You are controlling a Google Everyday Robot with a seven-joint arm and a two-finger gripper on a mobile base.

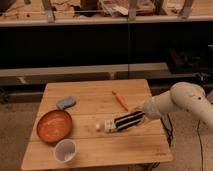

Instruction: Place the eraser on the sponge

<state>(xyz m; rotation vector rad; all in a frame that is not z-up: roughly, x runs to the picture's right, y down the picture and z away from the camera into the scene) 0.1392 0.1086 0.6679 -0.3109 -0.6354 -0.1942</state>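
Observation:
The eraser (127, 121), a black block with thin white stripes, hangs tilted well above the wooden table (95, 147), right of centre. My gripper (143, 118) is shut on its right end, at the tip of the white arm (182, 102) reaching in from the right. The eraser covers most of the clear plastic bottle (102, 126), so only the bottle's left end shows. The sponge (66, 103), a small grey-blue pad, lies flat near the table's left side, well to the left of the eraser and apart from it.
An orange bowl (54, 125) sits front left of the sponge, with a white cup (65, 150) in front of it near the table edge. An orange carrot-like stick (120, 100) lies behind the eraser. Dark shelving stands behind the table.

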